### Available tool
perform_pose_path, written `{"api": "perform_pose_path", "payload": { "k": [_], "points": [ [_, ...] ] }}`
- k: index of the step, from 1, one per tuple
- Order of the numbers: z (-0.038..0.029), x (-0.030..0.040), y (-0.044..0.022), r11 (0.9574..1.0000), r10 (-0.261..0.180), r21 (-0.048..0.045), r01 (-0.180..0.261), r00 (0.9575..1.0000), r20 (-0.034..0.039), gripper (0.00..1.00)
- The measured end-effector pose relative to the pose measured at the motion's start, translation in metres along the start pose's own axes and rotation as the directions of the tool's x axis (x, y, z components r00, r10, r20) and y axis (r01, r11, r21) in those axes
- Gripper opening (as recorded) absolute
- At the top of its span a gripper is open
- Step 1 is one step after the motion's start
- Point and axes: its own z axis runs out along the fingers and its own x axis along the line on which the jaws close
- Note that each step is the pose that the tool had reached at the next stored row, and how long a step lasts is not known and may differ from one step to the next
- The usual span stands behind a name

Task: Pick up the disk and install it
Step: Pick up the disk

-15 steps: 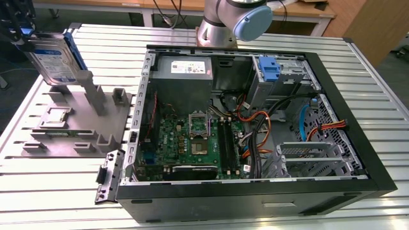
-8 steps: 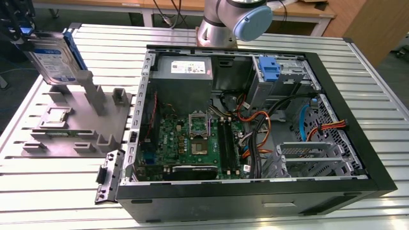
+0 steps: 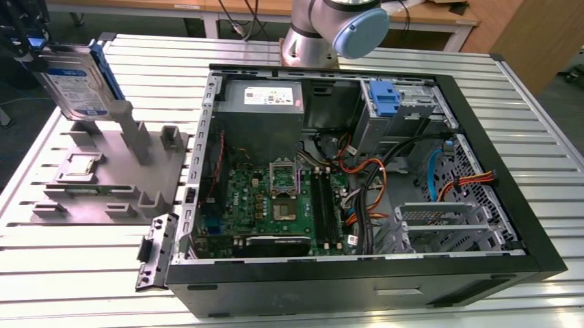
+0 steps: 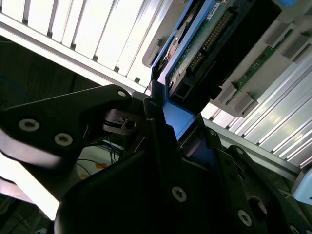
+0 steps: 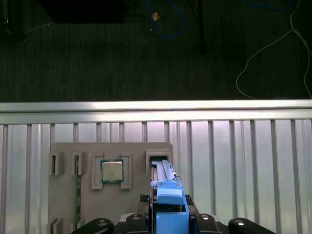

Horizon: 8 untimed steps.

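The disk [image 3: 78, 78], silver-grey with a blue-and-white label and a blue carrier, stands upright at the exterior view's upper left. Its lower end is at the tall posts of the grey fixture block [image 3: 100, 178]. My gripper [image 3: 32, 44] is shut on its upper end. In the first wrist view the disk [image 5: 165, 187] is seen edge-on, with the gripper [image 5: 168, 219] clamped on the blue carrier. Its far end lines up with a fixture slot [image 5: 158, 161]; I cannot tell whether it still sits in that slot. In the second wrist view the black fingers [image 4: 161, 141] close on the carrier [image 4: 178, 117].
The open computer case [image 3: 538, 253] lies to the exterior view's right of the fixture, with a blue bracket [image 3: 385, 99] on its upper drive bay and a metal drive cage [image 3: 438, 225] lower down. A processor chip [image 5: 112, 170] rests on the fixture. The slatted table's edge [image 5: 156, 106] is close by.
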Motion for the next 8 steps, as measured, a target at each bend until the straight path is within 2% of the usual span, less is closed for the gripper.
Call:
{"api": "perform_pose_path", "payload": {
  "k": [8],
  "points": [
    [-0.0028,-0.0002,0.0002,1.0000,0.000,0.0001,0.000,1.0000,0.0000,0.36]
  ]
}}
